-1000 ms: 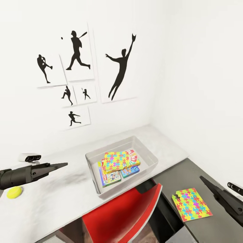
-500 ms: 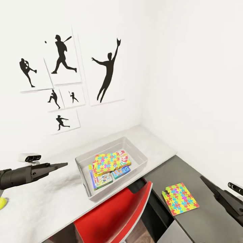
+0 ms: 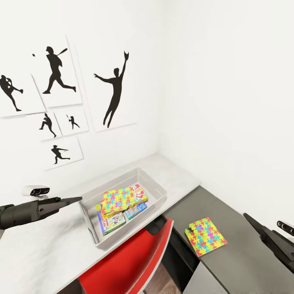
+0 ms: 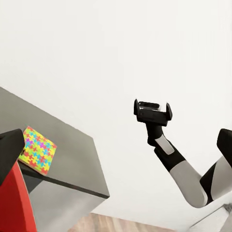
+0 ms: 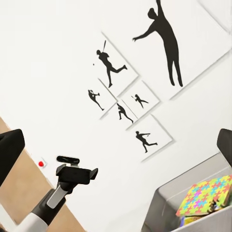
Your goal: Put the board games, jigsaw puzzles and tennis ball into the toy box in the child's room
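Ahead of my left gripper (image 3: 77,199), on the pale top of the table (image 3: 45,253), I see the toy box (image 3: 90,219) holding one jigsaw puzzle (image 3: 115,200) laid over the board games (image 3: 112,221); a red-and-white printed box (image 3: 139,192) pokes out from beneath the puzzle on the wall side, and a small blue one (image 3: 134,210) lies at the chair side. From the right wrist camera I see the same puzzle (image 5: 205,194) sitting high in the bin (image 5: 164,205).

The second jigsaw puzzle (image 3: 205,236) lies flat on the lower dark grey section (image 3: 245,261), well apart from the box and ahead of my right gripper (image 3: 250,219). The left wrist camera catches it (image 4: 37,150) near that section's edge.

My left gripper's fingers stand wide apart, holding nothing, hovering above the tabletop beside the box. In the left wrist view my right gripper (image 4: 152,107) shows its two fingers standing apart with nothing between them, though from the head camera it is partly cut off at the frame edge, so I judge it only from that one angle.

The red chair (image 3: 126,265) is tucked against the table just below the box. Black baseball silhouette prints (image 3: 115,90) hang on the white wall behind.
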You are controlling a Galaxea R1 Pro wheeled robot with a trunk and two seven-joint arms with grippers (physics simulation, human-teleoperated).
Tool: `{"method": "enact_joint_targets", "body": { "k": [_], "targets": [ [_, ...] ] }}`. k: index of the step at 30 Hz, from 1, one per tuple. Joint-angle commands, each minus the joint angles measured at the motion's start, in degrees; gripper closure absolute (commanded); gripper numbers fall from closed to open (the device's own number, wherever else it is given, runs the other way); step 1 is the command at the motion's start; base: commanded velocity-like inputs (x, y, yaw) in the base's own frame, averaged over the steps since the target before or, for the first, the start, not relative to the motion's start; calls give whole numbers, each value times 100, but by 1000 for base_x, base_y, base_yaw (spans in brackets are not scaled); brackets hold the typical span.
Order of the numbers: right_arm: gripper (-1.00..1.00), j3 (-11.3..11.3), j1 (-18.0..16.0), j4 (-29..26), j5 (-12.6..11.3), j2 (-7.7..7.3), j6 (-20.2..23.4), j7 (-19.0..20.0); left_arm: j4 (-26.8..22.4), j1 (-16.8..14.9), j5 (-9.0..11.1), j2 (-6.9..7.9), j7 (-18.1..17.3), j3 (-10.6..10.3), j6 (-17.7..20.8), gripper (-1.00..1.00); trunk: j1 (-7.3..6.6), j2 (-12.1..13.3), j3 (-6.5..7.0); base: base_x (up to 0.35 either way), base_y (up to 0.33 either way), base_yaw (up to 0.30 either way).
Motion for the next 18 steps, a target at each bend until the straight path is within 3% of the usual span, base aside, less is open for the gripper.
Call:
{"method": "enact_joint_targets", "body": {
  "k": [1,12,18],
  "targets": [
    [-100,-3,-6,-1,-9,0,60,12,-1,-3,-3,3,-21,1,61,-100,4,-12,-4,0,0,-202],
    [-100,-9,-6,0,-8,-11,60,13,-2,-3,-1,3,-21,1,61,-100,4,-12,82,0,-6,-202],
    [-100,-10,-6,0,-11,-17,60,17,-3,-3,-3,3,-21,1,61,-100,4,-12,128,0,-136,-202]
  ]
}}
